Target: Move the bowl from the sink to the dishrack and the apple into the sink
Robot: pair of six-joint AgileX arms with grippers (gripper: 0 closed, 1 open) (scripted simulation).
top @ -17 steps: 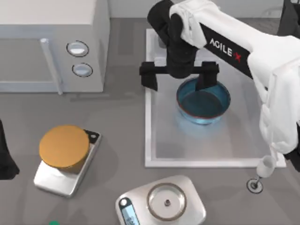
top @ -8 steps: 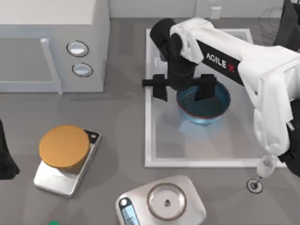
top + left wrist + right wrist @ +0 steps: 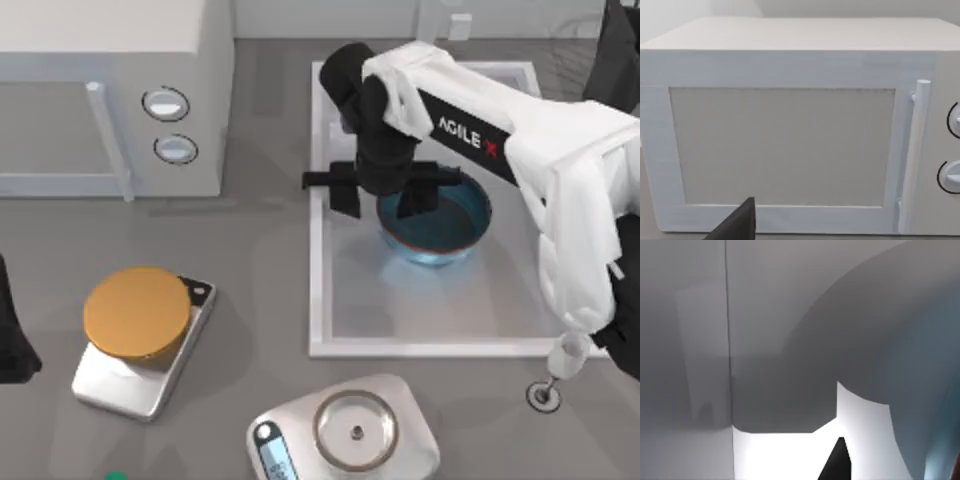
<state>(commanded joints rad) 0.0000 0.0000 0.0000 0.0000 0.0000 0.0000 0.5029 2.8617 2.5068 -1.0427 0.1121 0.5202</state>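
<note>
**Top view: right tool straddles the bowl's near rim**

Top view looks down on a grey surface [image 3: 260,300] with a white sink [image 3: 322,300] toward the right. Inside the sink, in its upper half, sits a blue bowl [image 3: 445,235] with a dark inside and a thin reddish rim. The right arm reaches in from the right edge and bends down over the sink's upper left part. Its right tool [image 3: 378,195] hangs at the bowl's left rim. One finger dips inside the bowl, just past the rim; the other stands outside it, by the sink's left wall. The fingers are apart, with the bowl's wall between them, and I cannot tell whether either touches it.

So the bowl lies to the right of the tool, and the gap runs left to right across the rim. Closing that gap looks like the next step, then a lift toward the wire rack [image 3: 580,45] at the upper right corner.

The left tool is parked at the far left edge, facing a white microwave [image 3: 790,130]; I cannot tell its finger state.
</note>
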